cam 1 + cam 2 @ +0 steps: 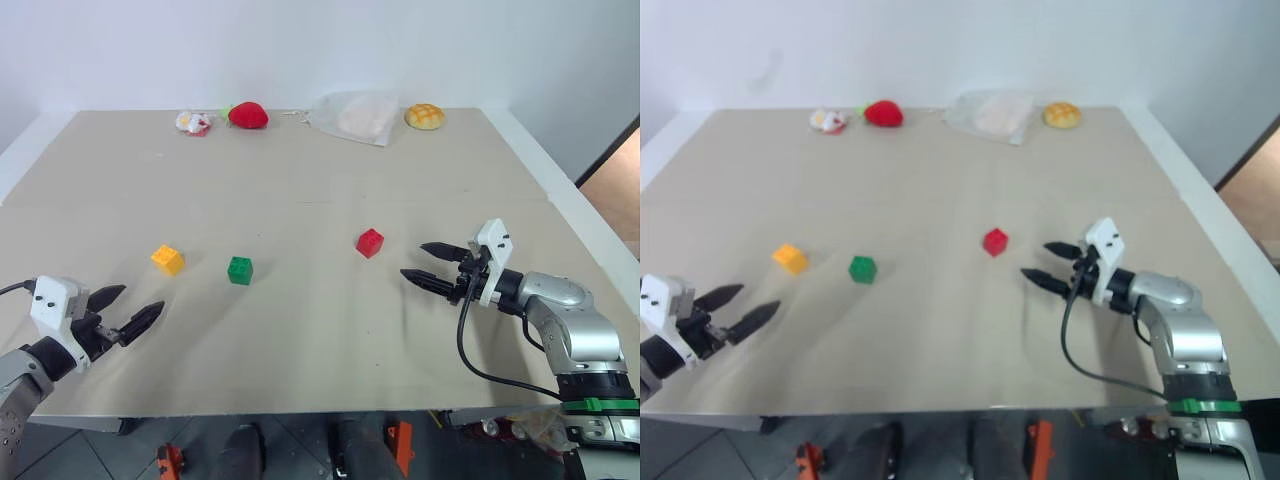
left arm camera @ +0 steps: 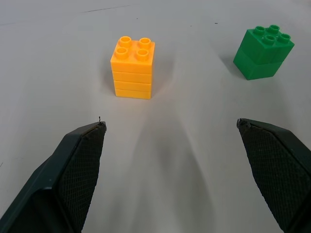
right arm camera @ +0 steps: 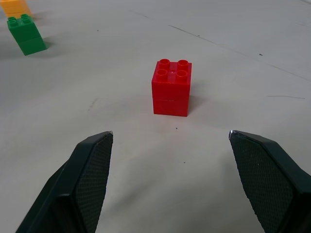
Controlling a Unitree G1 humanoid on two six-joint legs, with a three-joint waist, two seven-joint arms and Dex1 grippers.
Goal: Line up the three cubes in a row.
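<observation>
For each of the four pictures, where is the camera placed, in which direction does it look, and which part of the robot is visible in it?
Left eye view: on the head, looking forward and down at the table; shows the left gripper and right gripper, both open.
Right eye view: same head camera, same scene, slightly shifted.
Left wrist view: along the left fingers toward the yellow-orange cube and green cube.
Right wrist view: along the right fingers toward the red cube.
Shared: both wrist views show the green and yellow-orange cubes.

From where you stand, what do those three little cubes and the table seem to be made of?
Yellow-orange cube, green cube, red cube: likely hard moulded plastic, smooth with a slight sheen, studs on top. Table: a matte beige top, perhaps laminate or board; I can't be sure.
</observation>
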